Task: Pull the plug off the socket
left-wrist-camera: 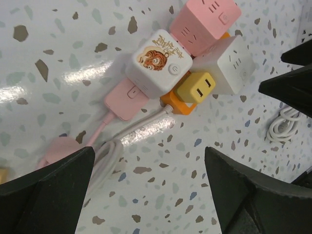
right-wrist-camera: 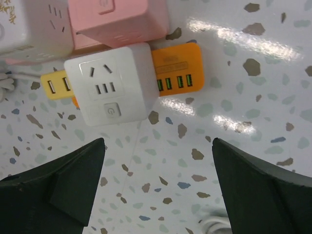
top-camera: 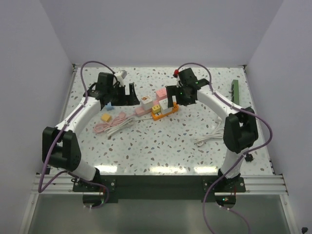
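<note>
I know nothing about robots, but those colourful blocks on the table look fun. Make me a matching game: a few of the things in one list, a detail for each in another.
Things:
1. tiger cube
2. orange block
3. yellow adapter
4. white cable coil

Details:
A. lies alone, away from the others
B. four green slots in a row
C. two slots on its face
D. pink plug touching its side

Pairs: 1-D, 2-B, 3-C, 4-A
</note>
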